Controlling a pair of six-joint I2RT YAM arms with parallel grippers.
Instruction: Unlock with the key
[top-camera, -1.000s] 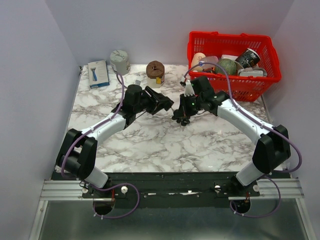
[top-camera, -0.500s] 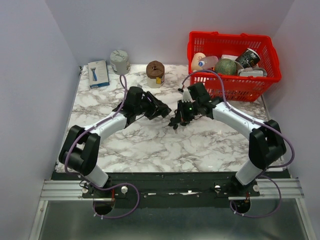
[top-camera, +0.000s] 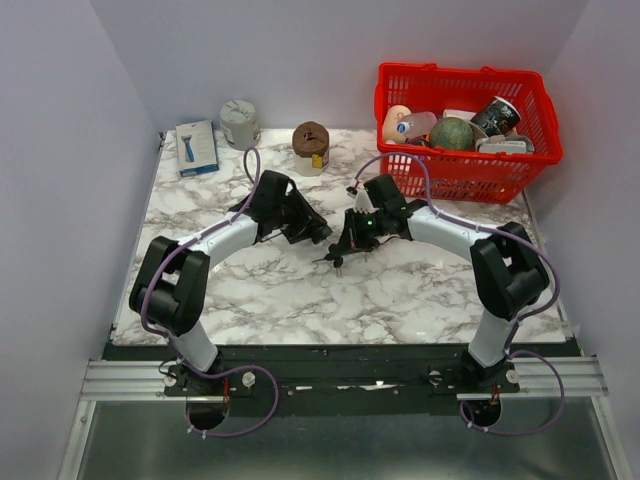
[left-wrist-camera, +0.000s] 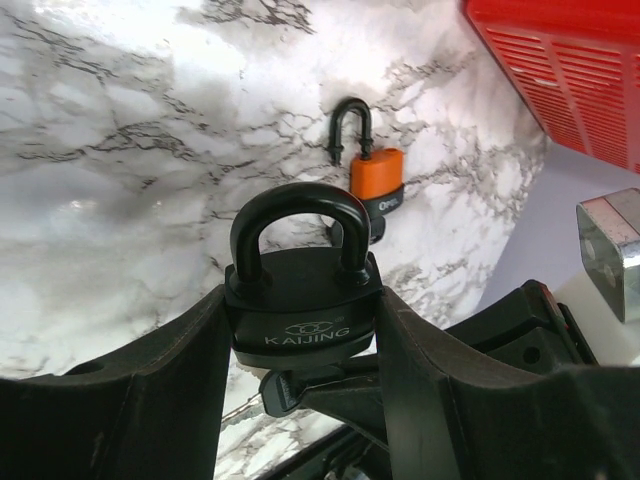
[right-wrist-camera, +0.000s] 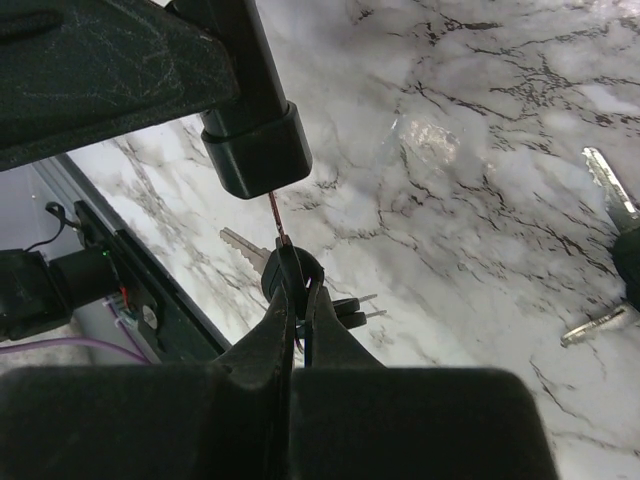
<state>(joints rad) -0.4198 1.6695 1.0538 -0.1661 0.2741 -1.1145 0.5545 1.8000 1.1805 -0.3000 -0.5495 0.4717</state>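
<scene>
A black padlock (left-wrist-camera: 303, 295) is held upright in the left claw (left-wrist-camera: 303, 335), gripped by its flat sides between the two black fingers (left-wrist-camera: 190, 350), which stand partly apart to the width of the body. The padlock is squat and matt black, with a rounded black shackle that is seated closed in the body. An oval emblem and the word "KAIJING" are embossed on its face. It is carried above the marble surface (left-wrist-camera: 120, 150), near the middle of it, as seen from the top camera.

The right claw (right-wrist-camera: 298, 300) is pinched tight on the round black head of a key (right-wrist-camera: 287, 268) just below the padlock. The thin blade of the key is turned upward and its tip meets the underside of the padlock body; how far it has entered cannot be told. A silver key (right-wrist-camera: 240, 245) and further small keys are seen bunched beside the gripped head.

A second padlock (left-wrist-camera: 375, 180), orange-bodied with a black shackle, is lying on the surface beyond the held one. Two loose keys (right-wrist-camera: 605, 175) are lying on the marble well apart from the right claw. A red basket (left-wrist-camera: 570, 70) is set at the far right.
</scene>
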